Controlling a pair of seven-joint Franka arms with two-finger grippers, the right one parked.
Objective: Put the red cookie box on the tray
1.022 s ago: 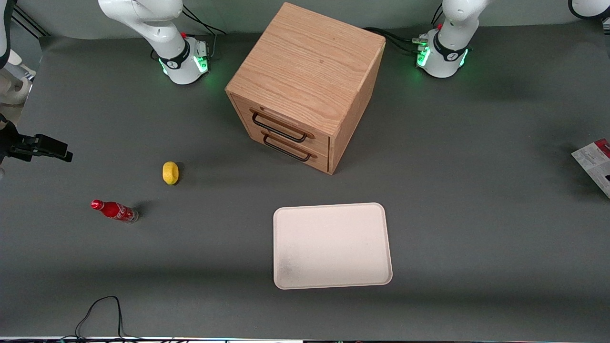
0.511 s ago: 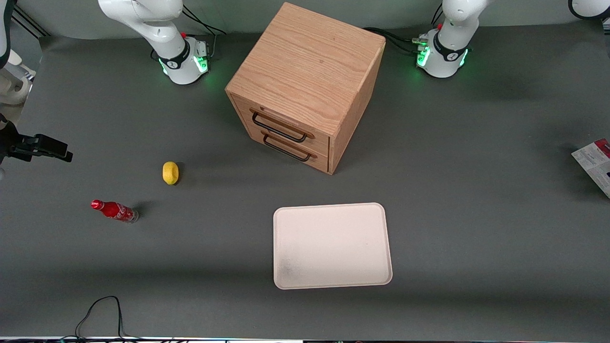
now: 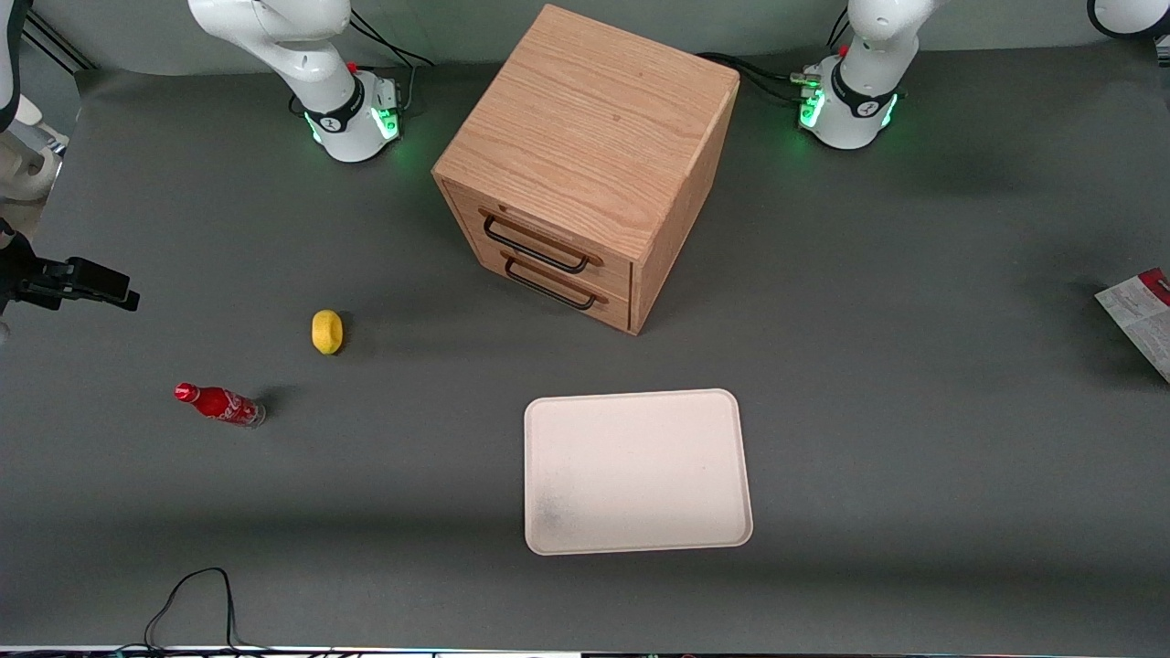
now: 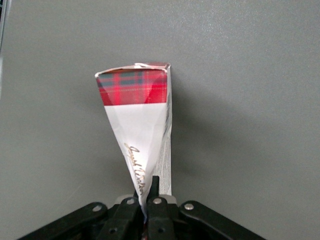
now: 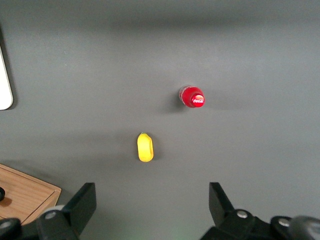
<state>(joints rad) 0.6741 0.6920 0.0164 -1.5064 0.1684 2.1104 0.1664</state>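
The red cookie box [image 4: 137,130] still stands on the table, in my left gripper [image 4: 146,197], whose fingers are shut on its thin end. The box has a white face with gold script and a red tartan end, and the grey table lies below it. In the front view only part of the box [image 3: 1143,315] shows, at the frame's edge toward the working arm's end of the table; the gripper itself is out of that view. The cream-white tray [image 3: 637,471] lies flat and bare, nearer the front camera than the cabinet and well apart from the box.
A wooden two-drawer cabinet [image 3: 585,164] stands in the middle of the table, drawers shut. A yellow lemon [image 3: 326,331] and a small red cola bottle [image 3: 219,404] lie toward the parked arm's end. A black cable [image 3: 192,603] loops at the front edge.
The cookie box has shifted very slightly at the frame's edge in the front view. Nothing else has moved.
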